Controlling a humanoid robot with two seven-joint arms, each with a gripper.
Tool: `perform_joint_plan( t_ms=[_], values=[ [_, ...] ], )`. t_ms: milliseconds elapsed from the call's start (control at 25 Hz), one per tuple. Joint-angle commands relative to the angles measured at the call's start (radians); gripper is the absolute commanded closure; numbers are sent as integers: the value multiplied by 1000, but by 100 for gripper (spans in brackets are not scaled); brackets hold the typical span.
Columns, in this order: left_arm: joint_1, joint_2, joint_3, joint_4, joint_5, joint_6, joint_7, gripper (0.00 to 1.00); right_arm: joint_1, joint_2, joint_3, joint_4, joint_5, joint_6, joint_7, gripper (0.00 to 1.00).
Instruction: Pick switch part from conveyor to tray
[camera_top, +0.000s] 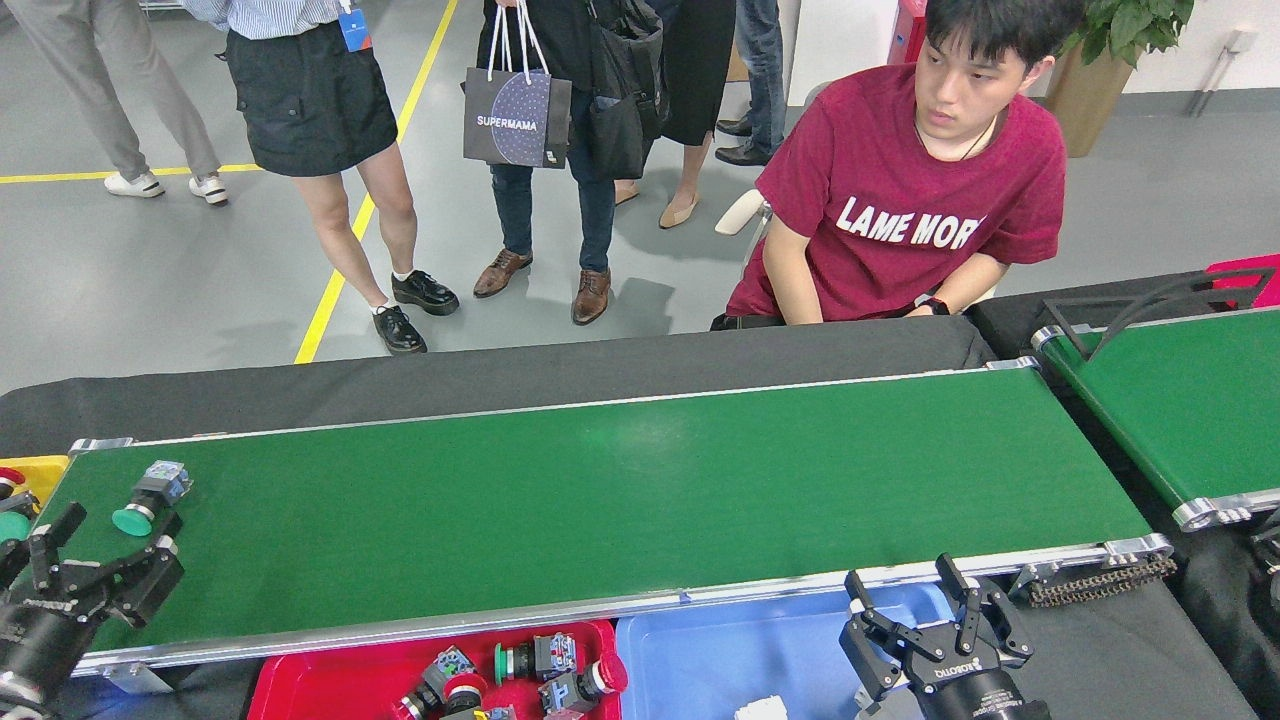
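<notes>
Switch part (148, 495): you see it on the conveyor (600, 500) close to its left end, near the far rail.
Left gripper (105, 560): fingers spread wide, nothing held, hovering just this side of the part.
Right gripper (930, 625): open and empty over the blue tray (720, 650).
Axis: long axis runs diagonally; green cap points toward you and left, grey-blue block points away and right.
Approach: judge your fingers across the narrow body, square to that axis, and close behind the cap.
Destination: probably the red tray (330, 680), which already holds similar parts.
</notes>
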Motion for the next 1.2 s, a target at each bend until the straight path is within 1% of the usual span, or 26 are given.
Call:
perform_joint_plan(
  t_ms=[0, 40, 120, 200, 320, 401, 481, 521, 601, 641, 681, 721, 961, 1081, 1121, 1162],
  values=[
    [-61, 18, -28, 75, 0, 21, 13, 0, -8, 0, -3, -14, -1, -4, -3, 3],
    [-87, 21, -34, 126, 0, 30, 13, 0, -13, -1, -1, -14, -1, -4, -1, 3],
    [-152, 43, -48, 268, 0, 85, 16, 0, -24, -1, 5, -13, -1, -6, 2, 3],
    [-218, 53, -99, 402, -2, 183, 43, 0, -37, 2, 26, -13, -1, -4, 2, 3],
    [-255, 56, -162, 480, 7, 329, 67, 1, -67, 4, 54, -8, 1, 3, 2, 3],
    [-256, 50, -156, 492, 9, 375, 67, 3, -77, 7, 65, -8, 1, 5, 2, 3],
    [-258, 47, -151, 494, 20, 406, 67, 14, -82, 8, 66, -8, 1, 3, 2, 3],
    [-262, 47, -154, 494, 32, 415, 63, 26, -83, 8, 66, -8, 1, 3, 2, 3],
    [-272, 49, -162, 494, 40, 406, 62, 57, -85, 10, 66, -8, 1, 2, 2, 3],
    [-275, 50, -163, 494, 40, 398, 63, 68, -85, 10, 69, -8, 1, 2, 2, 3],
    [-275, 50, -165, 494, 40, 386, 63, 75, -85, 10, 69, -8, 1, 2, 2, 3],
    [-275, 49, -165, 494, 40, 376, 63, 78, -85, 10, 66, -8, 1, 2, 2, 3],
    [-272, 26, -171, 492, 32, 369, 63, 85, -85, 10, 66, -7, 1, 3, 2, 3],
    [-265, 7, -209, 478, 35, 344, 70, 88, -79, 11, 66, -10, 1, 3, 2, 3],
    [-261, -2, -220, 462, 37, 330, 73, 88, -74, 11, 65, -11, 1, 5, 2, 3],
    [-247, -11, -228, 414, 35, 301, 82, 88, -71, 13, 59, -13, -1, 5, 2, 3]
  ],
)
